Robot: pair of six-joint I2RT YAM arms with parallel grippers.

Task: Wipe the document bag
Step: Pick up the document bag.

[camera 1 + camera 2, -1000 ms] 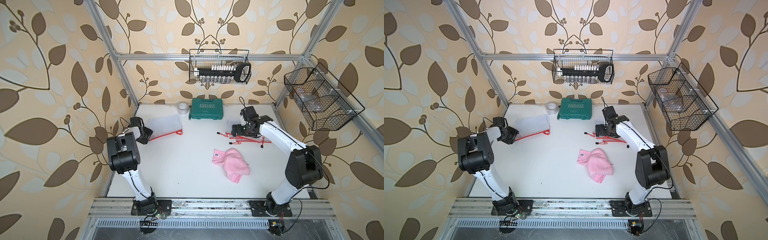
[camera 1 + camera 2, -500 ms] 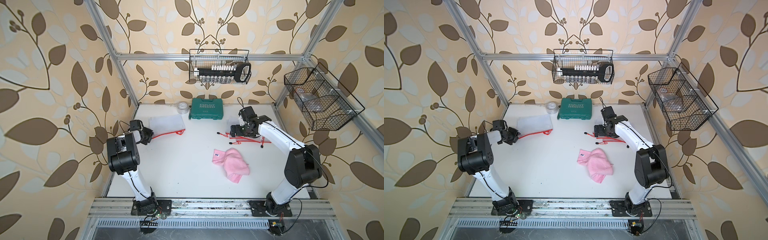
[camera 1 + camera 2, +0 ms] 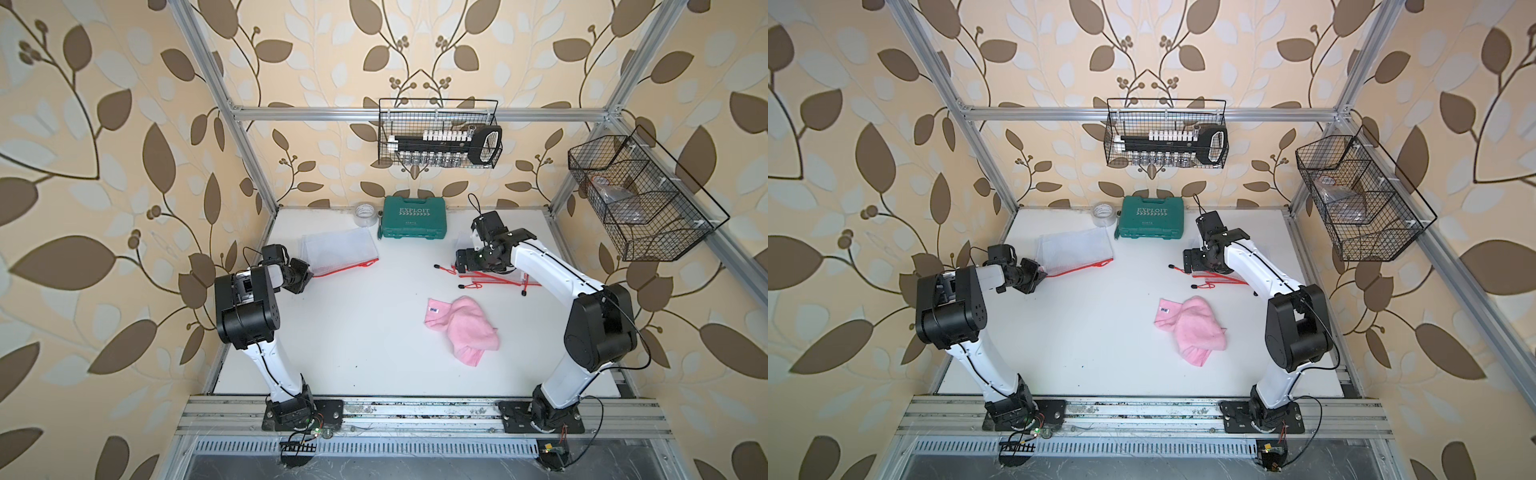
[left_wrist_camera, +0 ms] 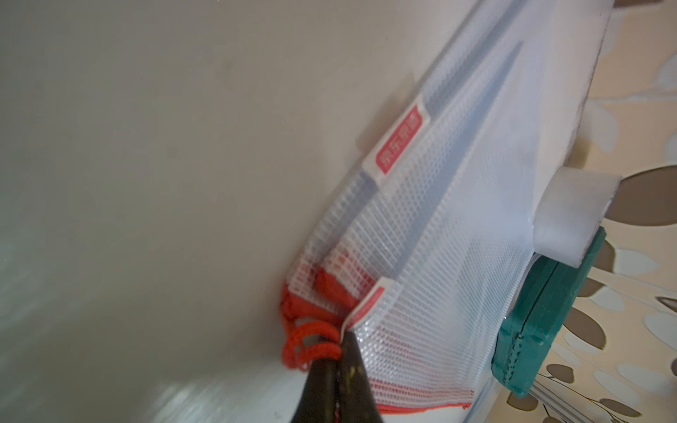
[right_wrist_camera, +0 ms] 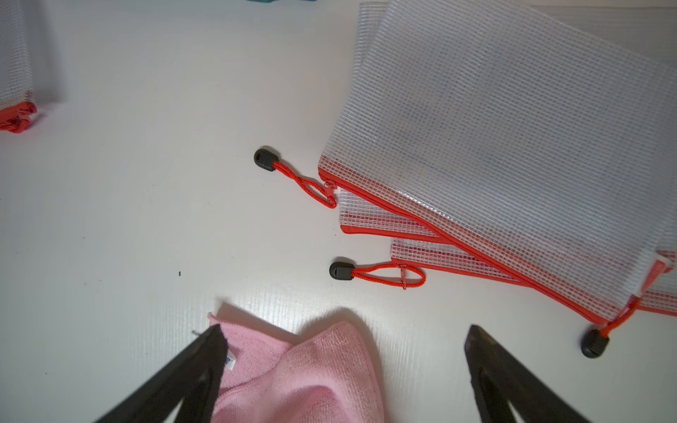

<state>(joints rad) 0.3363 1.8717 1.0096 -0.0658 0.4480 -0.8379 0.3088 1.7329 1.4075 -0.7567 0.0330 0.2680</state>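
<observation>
A white mesh document bag with a red zip edge lies flat at the back left of the table. My left gripper is shut on its near corner, beside the red zip cord. The bag fans out from the pinched corner. My right gripper stands open and empty over the table, beside a stack of like bags. A crumpled pink cloth lies on the table, in front of the stack.
A green tool case and a tape roll sit against the back wall. One wire basket hangs on the back wall, another on the right wall. Black zip pulls lie loose beside the stack.
My left gripper has closed on the corner of the left bag. The right gripper has stayed open and shifted slightly to the left.
</observation>
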